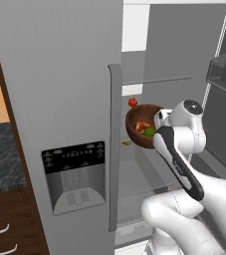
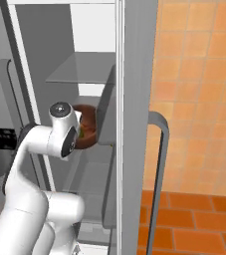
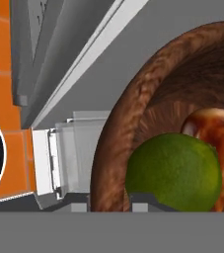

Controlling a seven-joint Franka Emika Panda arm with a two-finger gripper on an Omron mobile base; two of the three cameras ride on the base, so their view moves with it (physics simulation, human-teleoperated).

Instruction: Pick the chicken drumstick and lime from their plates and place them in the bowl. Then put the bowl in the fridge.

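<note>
The dark-brown wooden bowl (image 1: 136, 130) hangs tilted inside the open fridge (image 1: 59, 74), its mouth turned toward the left base view. In it lie the green lime (image 3: 172, 170) and the glossy reddish-brown chicken drumstick (image 3: 217, 133), touching each other. They show small in the left base view too: lime (image 1: 149, 131), drumstick (image 1: 143, 125). My gripper (image 3: 111, 203) is shut on the bowl's near rim (image 3: 118, 148), one fingertip on each side of the wall. From the right base view my hand hides only the left part of the bowl (image 2: 88, 124). The plates are out of view.
A small red fruit (image 1: 132, 102) sits on a fridge shelf just above the bowl, under a glass shelf (image 1: 157, 79). The dispenser door (image 1: 74, 174) stands shut at left. The opened door (image 2: 137, 124) with its bins flanks my arm. Wooden drawers (image 1: 0, 229) are far left.
</note>
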